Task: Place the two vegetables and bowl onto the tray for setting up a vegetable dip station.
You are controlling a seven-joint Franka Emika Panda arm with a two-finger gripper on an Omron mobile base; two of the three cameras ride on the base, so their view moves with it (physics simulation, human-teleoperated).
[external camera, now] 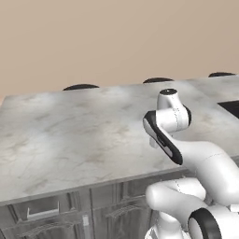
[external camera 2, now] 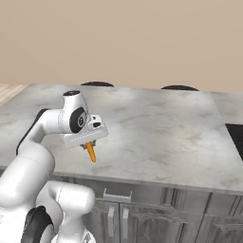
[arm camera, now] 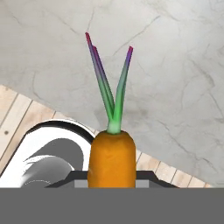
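The carrot (external camera 2: 90, 151) is off the counter (external camera 2: 156, 137) and in the robot's grasp: in the right base view its orange body hangs point-down from the gripper (external camera 2: 88, 142), just above the marble near the counter's front edge, and in the hand view the carrot (arm camera: 112, 159) sits squarely between the two dark tips with its green, purple-tipped top fanning away from the camera. So the jaws are drawn in narrow and clamped on the carrot, and pickup of this first vegetable looks done. What is left, as I judge it, is most of the task: the carrot must be carried to the tray and set down, and the cucumber and the bowl are both to follow. The stretch of marble counter in front of the base carries none of these things, so the tray probably lies some way off from it. As for the pose, the arm (external camera: 186, 154) is folded tight and close to the base, its elbow raised over the counter's front edge, the wrist turned so the hand points down at the marble, low over the counter.
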